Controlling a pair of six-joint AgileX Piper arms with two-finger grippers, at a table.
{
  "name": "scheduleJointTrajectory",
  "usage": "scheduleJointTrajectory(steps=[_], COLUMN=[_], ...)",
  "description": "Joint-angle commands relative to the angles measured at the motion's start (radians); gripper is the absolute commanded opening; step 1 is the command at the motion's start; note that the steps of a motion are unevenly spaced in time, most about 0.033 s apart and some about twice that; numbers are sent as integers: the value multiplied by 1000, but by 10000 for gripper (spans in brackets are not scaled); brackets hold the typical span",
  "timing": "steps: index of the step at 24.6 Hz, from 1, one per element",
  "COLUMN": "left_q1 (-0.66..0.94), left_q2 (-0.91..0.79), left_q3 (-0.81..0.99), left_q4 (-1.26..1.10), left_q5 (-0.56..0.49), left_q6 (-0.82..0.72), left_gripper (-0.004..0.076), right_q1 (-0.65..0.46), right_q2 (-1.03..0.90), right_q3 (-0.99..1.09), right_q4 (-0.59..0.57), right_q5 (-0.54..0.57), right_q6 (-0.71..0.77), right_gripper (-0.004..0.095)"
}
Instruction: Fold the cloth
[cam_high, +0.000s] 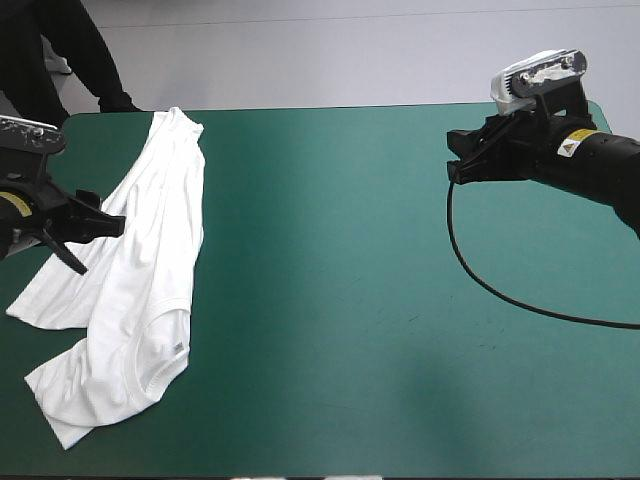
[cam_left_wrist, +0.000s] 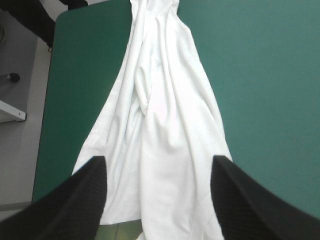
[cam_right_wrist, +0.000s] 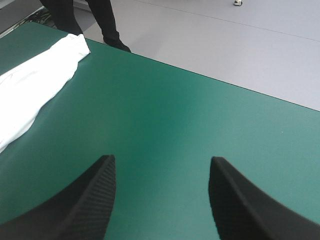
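T-shirt (cam_high: 140, 290): on teal-green cover (cam_high: 350, 300), hard by table's left edge. Not spread; bunched lengthwise into a long strip. Long axis far-to-near along that edge: far end at table's far-left corner, collar (cam_high: 152, 345) twd near-left corner. No fold made yet, by the look.

L gripper (cam_high: 100, 247): over table's left edge, abt mid-length of T-shirt. Fingers apart, nothing between them. In its wrist view, T-shirt under & ahead, running off twd far edge, its width filling the gap betw. the fingers. Contact not visible; judged hovering well above.

R gripper (cam_high: 458, 155): over table's far-right part. Fingers apart, empty, aimed twd left edge. Bare cover beneath; T-shirt well apart, across table's width.

Assessment: L arm clearly nearer; R arm needs a full crossing of the table to reach. T-shirt lying along, not across, L gripper's line. Next move prob. a grab at an edge or corner to open it flat before folding. Risk: pinching several layers at once.
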Motion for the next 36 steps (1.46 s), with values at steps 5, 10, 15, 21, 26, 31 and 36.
scheduleJointTrajectory(steps=[5, 10, 15, 21, 26, 31, 36], left_q1=[0, 111, 308, 334, 333, 303, 217], left_q2=[317, 583, 652, 730, 791, 807, 807], left_q3=[-29, -29, -29, -29, -29, -29, -29], left_q4=[72, -41, -319, -404, -466, -470, -513], left_q5=[-58, -75, -150, -157, -151, -139, -130], left_q6=[-35, -37, 49, 84, 113, 143, 185], left_gripper=[440, 441, 441, 441, 435, 109, -9], right_q1=[0, 0, 0, 0, 0, 0, 0], right_q2=[70, 124, 144, 153, 155, 155, 155], right_q3=[-31, -31, -31, -31, -31, -31, -31], right_q4=[22, 19, 53, 99, 120, 120, 120], right_q5=[-94, -120, -120, -120, -124, -124, -124], right_q6=[-27, -35, -35, -57, -72, -72, -72], right_gripper=[535, 535, 535, 535, 535, 532, 533])
